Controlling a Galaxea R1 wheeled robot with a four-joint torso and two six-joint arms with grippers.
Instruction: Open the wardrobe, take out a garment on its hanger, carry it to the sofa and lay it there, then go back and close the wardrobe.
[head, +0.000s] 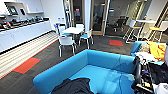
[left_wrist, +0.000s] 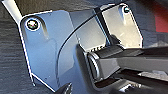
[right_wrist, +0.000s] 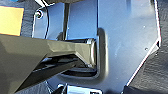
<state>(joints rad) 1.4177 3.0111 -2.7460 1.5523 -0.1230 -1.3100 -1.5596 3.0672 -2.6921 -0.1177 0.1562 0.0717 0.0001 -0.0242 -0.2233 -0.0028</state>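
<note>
glossy dark wrist plate, corner screws

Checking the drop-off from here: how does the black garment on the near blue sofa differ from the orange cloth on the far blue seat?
The soft black garment lies crumpled on the broad seat of the large bright blue sofa, at the picture's lower edge; the bright orange cloth is heaped on another blue seat farther right. The black one is dark and plain; the orange one sits beside pale items. Both are loose fabric resting on blue upholstery.

The garment lies on the sofa seat at its near left; table and chairs stand behind
</note>
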